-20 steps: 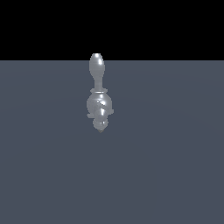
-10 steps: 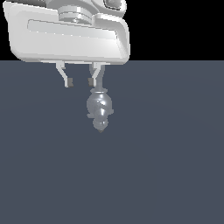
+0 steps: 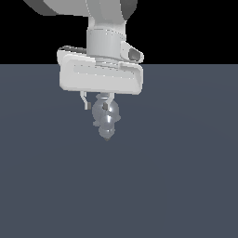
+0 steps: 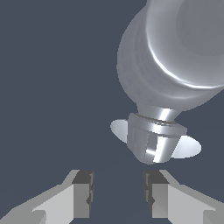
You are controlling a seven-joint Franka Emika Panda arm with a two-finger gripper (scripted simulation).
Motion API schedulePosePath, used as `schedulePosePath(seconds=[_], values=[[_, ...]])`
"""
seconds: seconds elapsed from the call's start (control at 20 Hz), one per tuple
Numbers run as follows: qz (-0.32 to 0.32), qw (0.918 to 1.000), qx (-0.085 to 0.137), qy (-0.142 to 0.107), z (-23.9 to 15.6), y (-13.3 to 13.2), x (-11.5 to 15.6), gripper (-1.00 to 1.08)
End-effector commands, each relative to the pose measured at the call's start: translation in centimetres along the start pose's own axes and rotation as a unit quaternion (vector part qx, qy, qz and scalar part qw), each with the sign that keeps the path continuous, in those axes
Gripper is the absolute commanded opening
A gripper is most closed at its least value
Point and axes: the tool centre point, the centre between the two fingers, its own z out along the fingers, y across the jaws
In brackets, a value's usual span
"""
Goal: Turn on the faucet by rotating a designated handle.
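A shiny chrome faucet stands on the dark grey floor in the middle of the exterior view; its upper part is hidden behind my hand. My white gripper hangs over it, fingers pointing down, one finger on the exterior view's left of the faucet and the other in front of its body. In the wrist view the faucet's wide rounded top and narrower neck and base loom close. My gripper is open and empty, with the faucet just beyond the fingertips. Which part is the handle I cannot tell.
The dark grey floor spreads all around the faucet. The black background lies above the horizon. The white arm link comes down from the top of the exterior view.
My arm came into view from the top and has moved down and to the exterior view's right, so the hand now covers the faucet's upper part. The faucet has not moved.
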Motion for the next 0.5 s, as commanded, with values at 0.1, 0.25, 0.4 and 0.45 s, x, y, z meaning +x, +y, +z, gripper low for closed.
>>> schedulePosePath(seconds=[0.1,0.25,0.4,0.45], values=[[-0.113,0.9933,0.004,0.023,2.5,-11.4,4.2,-0.47],[-0.117,0.9928,-0.023,-0.012,7.3,-12.1,0.7,0.41],[-0.189,0.9809,-0.046,-0.002,8.0,-11.9,1.6,0.45],[-0.163,0.9851,-0.042,-0.033,10.7,-8.4,-2.4,0.75]])
